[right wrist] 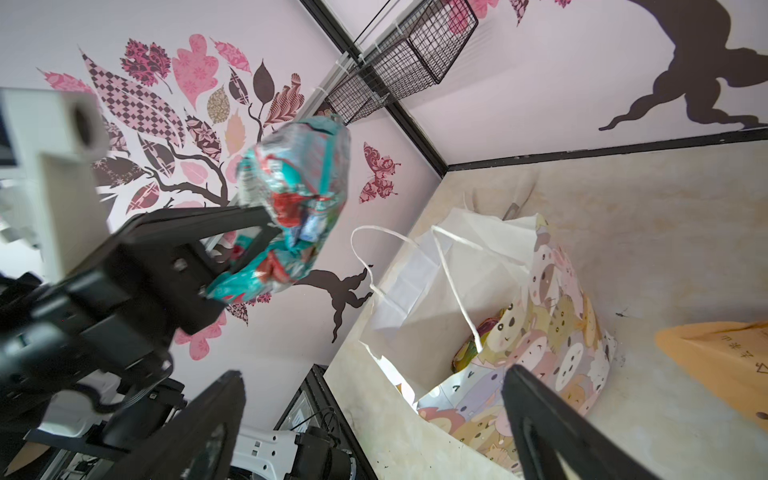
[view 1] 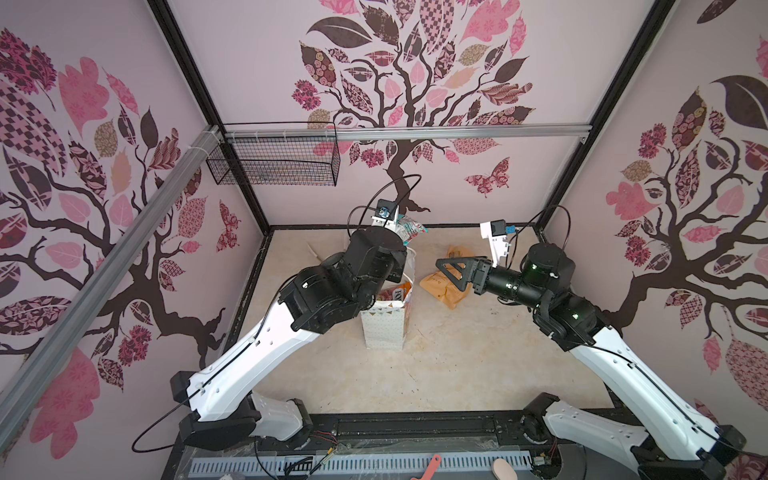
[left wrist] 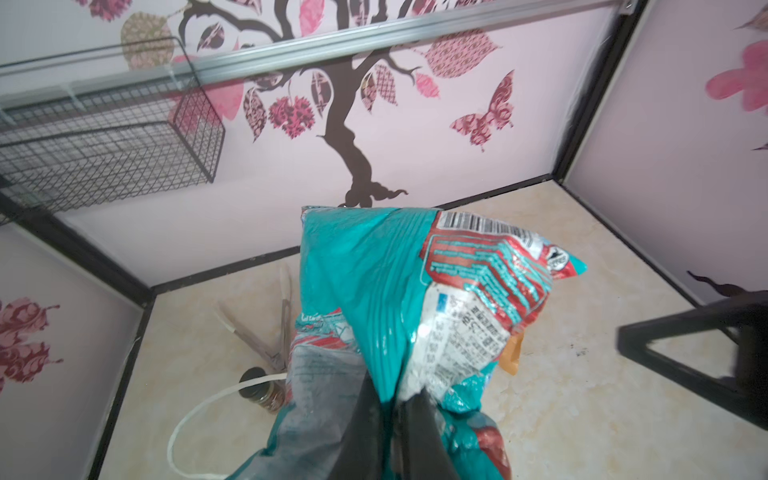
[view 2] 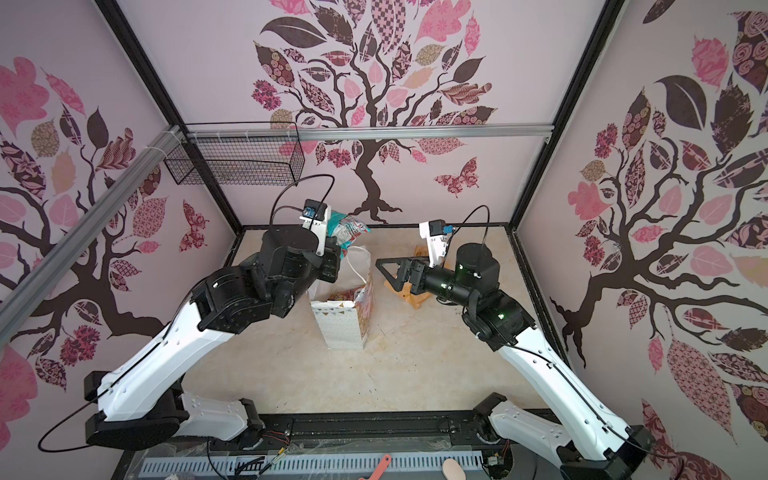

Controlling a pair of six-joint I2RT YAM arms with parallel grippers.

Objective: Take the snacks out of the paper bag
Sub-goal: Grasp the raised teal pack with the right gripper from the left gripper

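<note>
**Teal snack packet point(left wrist: 374, 282) held clear of the paper bag point(right wrist: 415, 270)**

The left fingers point(left wrist: 419, 436) are clenched on the packet's crumpled end. It looks light, crinkly and slippery, so a bunched seam seems the surest hold. Below the fingers the bag stands open on the counter point(right wrist: 665, 208), other snacks point(right wrist: 473, 345) inside. The right fingers point(right wrist: 548, 419) gape empty near its rim, a tan-orange packet point(right wrist: 715, 357) lying close by them.

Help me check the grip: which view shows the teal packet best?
Left wrist view: the teal packet fills it, pinched in the left hand. Right wrist view shows it smaller; both top views, only partly.
</note>
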